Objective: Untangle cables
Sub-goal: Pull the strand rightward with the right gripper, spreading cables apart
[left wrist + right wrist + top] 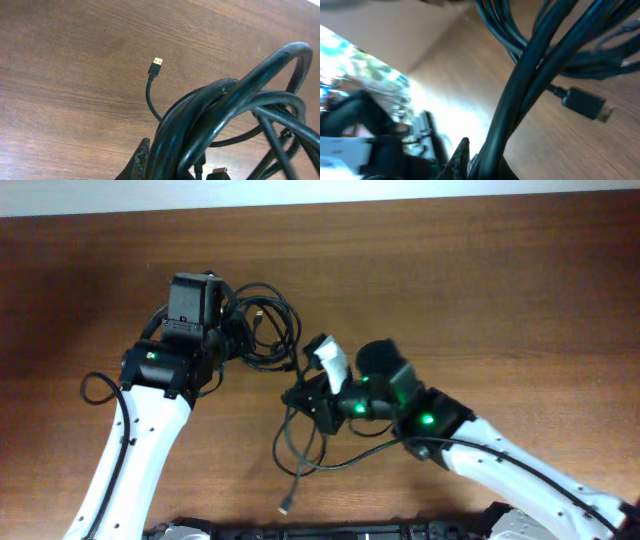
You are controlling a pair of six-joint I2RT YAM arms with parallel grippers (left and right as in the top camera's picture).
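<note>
Overhead view: the left claw (237, 340) is seen clamped on the cables (268, 320), whose coiled black bundle is bunched directly against its tip and spread just beyond it. From the left wrist, one dark finger (142, 159) is shown at the lower edge, with the thick bundle pressed beside it and carried away from the claw in several overlapping loops. Past those loops, a single thin cord is curved out over the counter (480, 270) and is ended by a USB plug (157, 63), apart from the bundle.

The right claw (300, 395) is closed on other strands of the same cables, near the left claw but not touching it. Strands are led from the bundle at the left claw across to it. From the right claw, toward the picture's bottom edge, slack loops are hung over the wood, and one loose cord end (285, 507) is seen farthest out from it.

From the right wrist, one fingertip (461, 155) is shown at the lower edge, with a few cords held beside it and run steeply upward from the claw. Farther out these are merged into a fan of crossing cords, and a black plug with a metal tip (585, 104) is seen off to one side. Whether that plug is touching the wood cannot be told.
</note>
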